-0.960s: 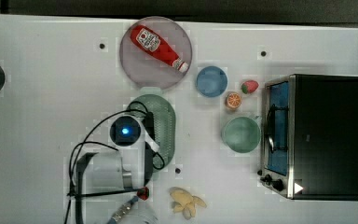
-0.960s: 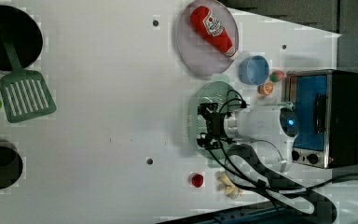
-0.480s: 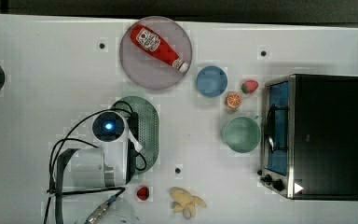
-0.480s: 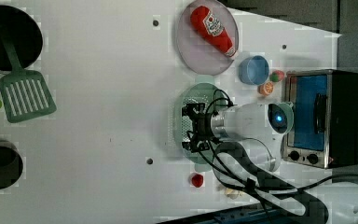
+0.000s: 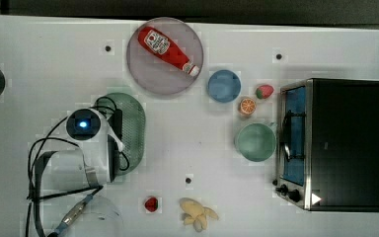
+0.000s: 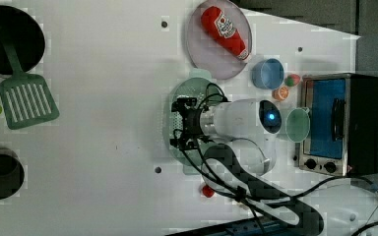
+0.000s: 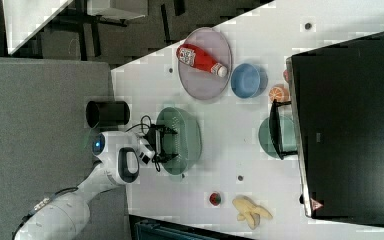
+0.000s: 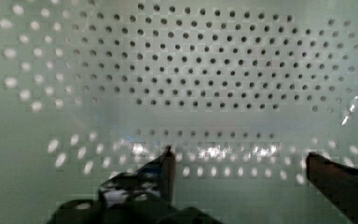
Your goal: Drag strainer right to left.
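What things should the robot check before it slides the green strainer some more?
1. Claw open: ok, its fingers stand wide apart.
2. Claw down inside the strainer: ok, the wrist view shows the holed floor close up.
3. Fingers pressing on the strainer's wall: cannot tell.
4. White table to the top view's left of the strainer bare: ok.
5. Plate holding the ketchup bottle apart from the strainer's rim: cannot tell, they look very close.
6. Cable clear of the strainer: not ok, a loop lies over it.

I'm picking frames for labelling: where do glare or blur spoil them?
Wrist view: the pale-green perforated plastic strainer is soft, its edge holes smeared, with bright glare above the open gripper. Top view: blocky, and the arm's blue light blooms.
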You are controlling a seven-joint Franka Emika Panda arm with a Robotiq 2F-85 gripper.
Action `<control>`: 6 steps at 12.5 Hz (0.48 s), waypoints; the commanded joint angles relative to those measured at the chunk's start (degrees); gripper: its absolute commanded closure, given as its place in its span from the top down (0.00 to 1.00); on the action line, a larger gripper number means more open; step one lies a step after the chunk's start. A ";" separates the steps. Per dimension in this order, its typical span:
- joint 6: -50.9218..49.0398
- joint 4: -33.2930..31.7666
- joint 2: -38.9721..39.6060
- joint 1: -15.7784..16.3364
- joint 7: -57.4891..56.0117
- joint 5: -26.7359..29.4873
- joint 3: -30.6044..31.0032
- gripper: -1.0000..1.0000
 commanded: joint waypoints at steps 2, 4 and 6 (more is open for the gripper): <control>-0.33 3.68 1.32 4.67 4.61 1.41 1.64 1.00; -0.41 6.03 2.49 6.27 6.83 1.86 1.65 1.00; -2.11 8.31 3.34 7.96 9.19 2.02 1.67 1.00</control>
